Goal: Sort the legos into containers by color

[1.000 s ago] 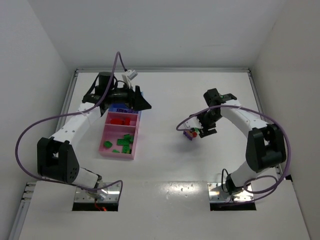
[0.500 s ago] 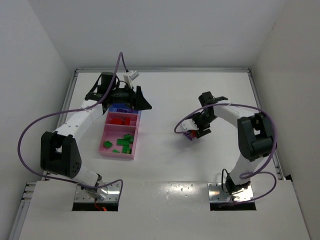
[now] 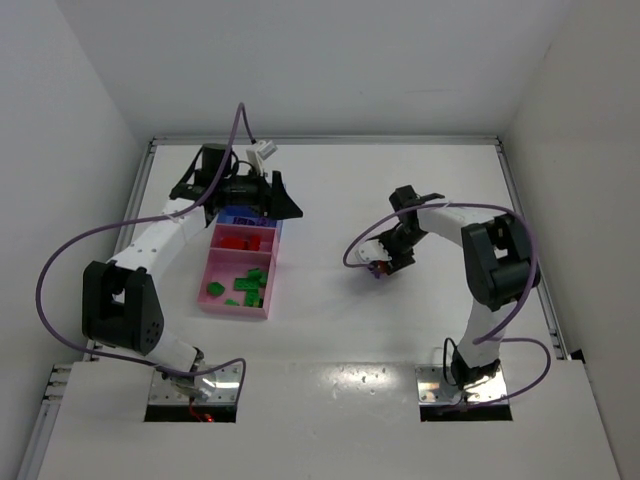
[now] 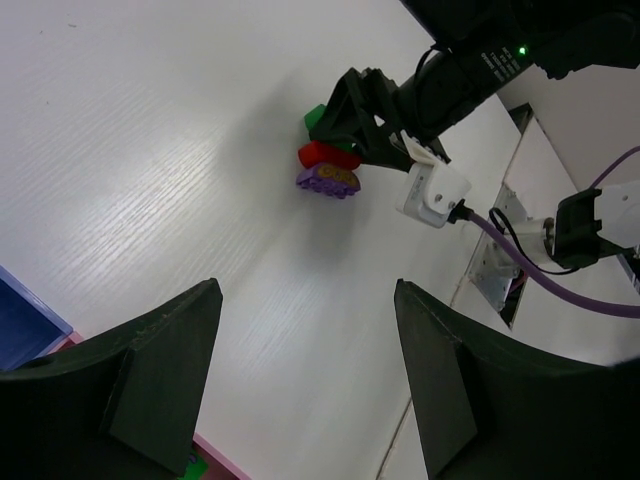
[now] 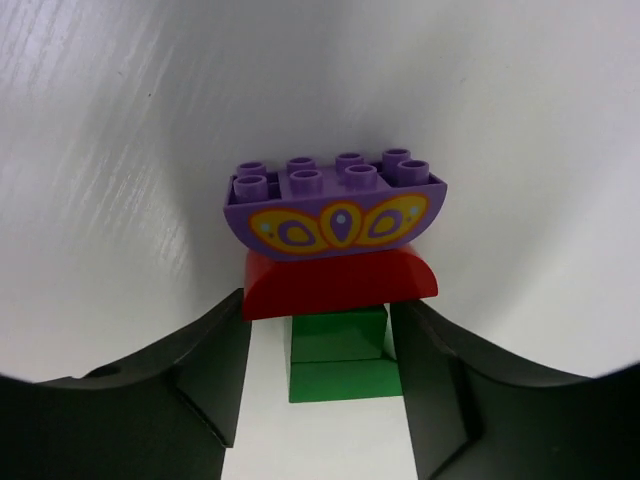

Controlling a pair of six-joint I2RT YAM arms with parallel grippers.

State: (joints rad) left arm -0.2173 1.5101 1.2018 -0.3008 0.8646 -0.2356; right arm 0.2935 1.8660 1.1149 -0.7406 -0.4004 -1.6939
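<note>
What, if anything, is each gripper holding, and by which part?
The left gripper holds nothing, jaws open. The right gripper straddles the lego stack at its green and red bricks; a firm grip cannot be confirmed.

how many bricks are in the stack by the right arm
3: purple curved plastic brick with yellow print farthest out, red curved plastic brick next, green plastic block between the right fingers; more may hide beneath.
</note>
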